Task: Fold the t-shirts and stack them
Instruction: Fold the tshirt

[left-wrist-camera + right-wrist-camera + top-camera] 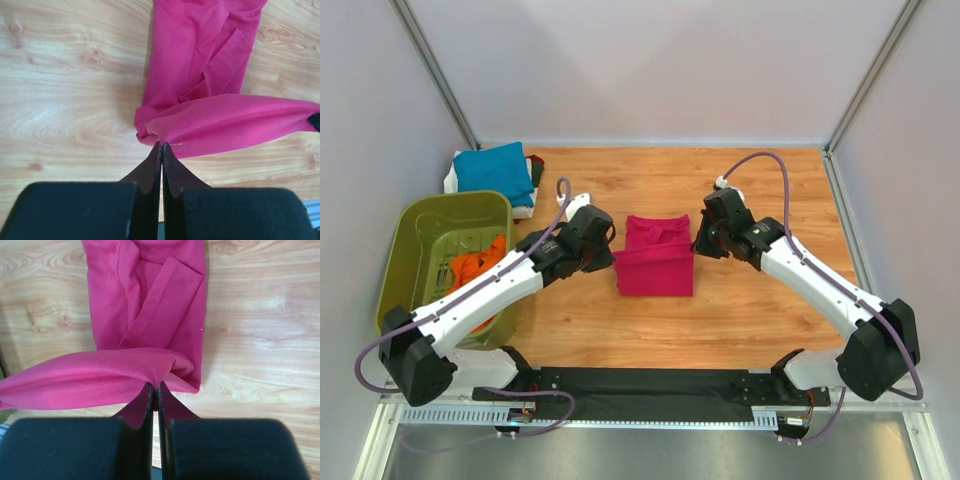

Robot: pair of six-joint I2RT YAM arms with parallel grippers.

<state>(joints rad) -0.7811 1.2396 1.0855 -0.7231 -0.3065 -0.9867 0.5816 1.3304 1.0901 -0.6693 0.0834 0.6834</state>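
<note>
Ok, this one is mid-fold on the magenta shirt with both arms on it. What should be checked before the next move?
1. Left fingers shut on the magenta t-shirt edge: ok.
2. Right fingers shut on the same edge, at its opposite end: ok.
3. Held edge stretched between both grips without sagging: ok.
4. Lying part of the shirt smooth: not ok, creases show.
5. Number of layers caught in each pinch: cannot tell.
6. Teal t-shirt pile in the far left corner apart from both arms: ok.
</note>
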